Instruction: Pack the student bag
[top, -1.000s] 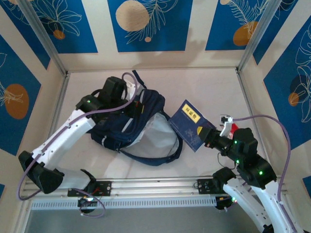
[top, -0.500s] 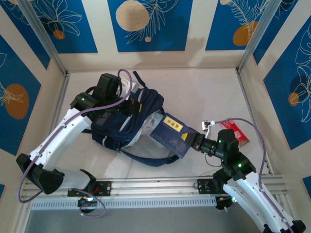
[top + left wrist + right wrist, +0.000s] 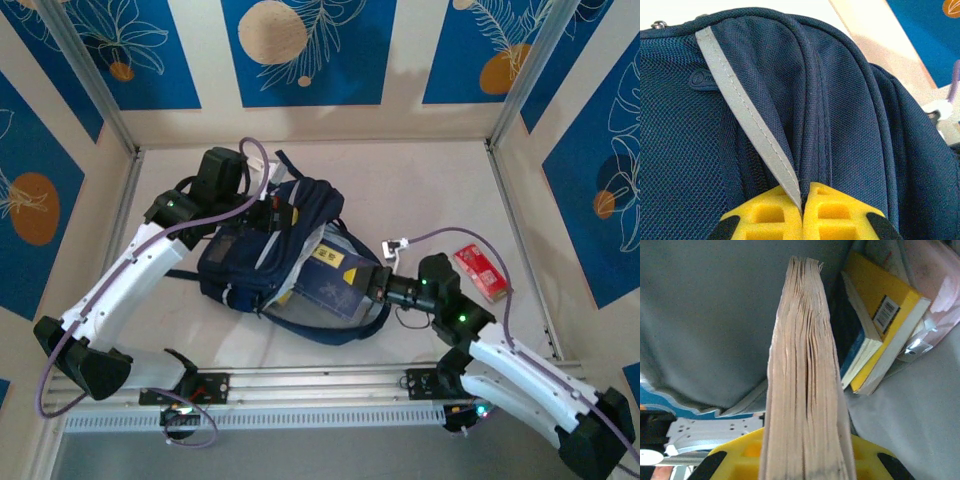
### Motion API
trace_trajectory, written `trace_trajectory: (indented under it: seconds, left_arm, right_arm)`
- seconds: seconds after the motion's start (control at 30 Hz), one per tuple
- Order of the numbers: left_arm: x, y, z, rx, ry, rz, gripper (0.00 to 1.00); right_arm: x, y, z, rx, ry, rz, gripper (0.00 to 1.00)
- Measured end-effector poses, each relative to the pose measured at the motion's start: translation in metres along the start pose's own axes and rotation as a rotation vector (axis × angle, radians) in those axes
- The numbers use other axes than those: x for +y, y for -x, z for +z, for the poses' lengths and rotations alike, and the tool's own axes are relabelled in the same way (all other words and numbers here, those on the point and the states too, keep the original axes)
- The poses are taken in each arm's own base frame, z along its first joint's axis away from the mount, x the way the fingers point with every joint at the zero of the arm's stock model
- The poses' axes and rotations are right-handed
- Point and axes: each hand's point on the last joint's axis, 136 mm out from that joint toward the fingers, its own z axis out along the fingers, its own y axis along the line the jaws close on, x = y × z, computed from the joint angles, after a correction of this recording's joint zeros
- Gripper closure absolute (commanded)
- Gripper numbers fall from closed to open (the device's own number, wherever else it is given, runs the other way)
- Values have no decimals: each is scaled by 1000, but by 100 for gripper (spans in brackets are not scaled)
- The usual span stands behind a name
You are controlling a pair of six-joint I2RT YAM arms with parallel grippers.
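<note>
The backpack [image 3: 240,262] lies on the table [image 3: 420,190] left of centre with its mouth open toward the right arm. The left gripper [image 3: 802,200] is pinched tight on a fold of its fabric, right at the grey reflective stripe [image 3: 747,120] near the bag's upper edge. The right gripper [image 3: 381,285] is clamped on the near edge of a blue book [image 3: 335,275] with a yellow label, whose far end sits inside the opening against the pale lining [image 3: 705,315], beside a yellow book [image 3: 880,300] lying in there. A red box [image 3: 480,272] rests on the table near the right arm, apart from the bag.
</note>
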Motion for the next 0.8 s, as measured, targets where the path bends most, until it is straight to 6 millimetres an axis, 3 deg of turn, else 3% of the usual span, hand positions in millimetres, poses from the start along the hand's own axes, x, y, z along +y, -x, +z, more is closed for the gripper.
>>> trace_trajectory:
  seconds: [0.3,0.47,0.6,0.8]
  left_arm:
    - [-7,8,2,-30,-42,-61,100]
    - [-8,8,2,-29,-49,-64,100]
    - [-9,8,2,-30,-53,-67,100]
    - [-10,11,2,-38,-60,-84,100]
  right_arm:
    - [-18,13,41,-70,-91,-32,100]
    - [-31,19,76,-64,-137,-47,100]
    - [-43,11,105,-22,-174,-62,100]
    - [-15,1,154,12,-154,-131,93]
